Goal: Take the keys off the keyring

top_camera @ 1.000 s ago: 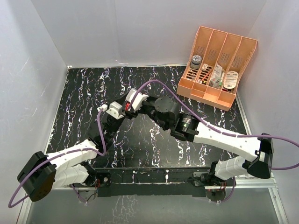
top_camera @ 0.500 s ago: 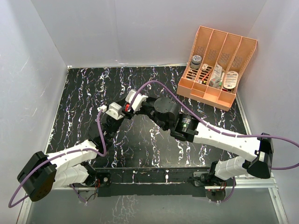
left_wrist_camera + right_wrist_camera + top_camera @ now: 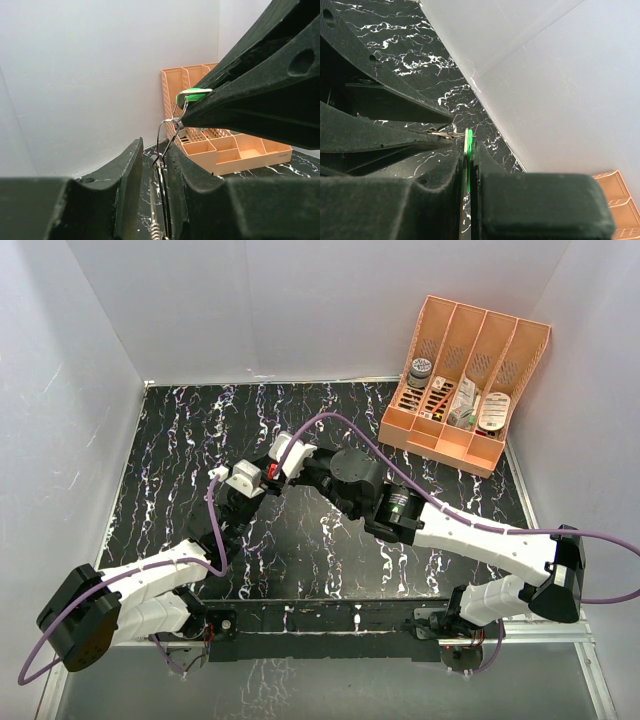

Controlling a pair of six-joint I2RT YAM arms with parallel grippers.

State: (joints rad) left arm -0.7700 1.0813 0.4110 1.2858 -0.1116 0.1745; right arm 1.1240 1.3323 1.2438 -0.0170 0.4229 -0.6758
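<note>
Far right on the black marbled table (image 3: 180, 440), an orange slotted organizer (image 3: 440, 445) stocked with small round tins and packets. Mid-table, lifted off the surface, a thin silver keyring (image 3: 169, 142) seen nearly edge-on, hanging from the bright green key (image 3: 193, 93). Right gripper (image 3: 468, 145) clamped flat on that key. Left gripper (image 3: 154, 155) narrowed to a slit around the ring wire, not clamping. Neither gripper shifted since a second ago.
</note>
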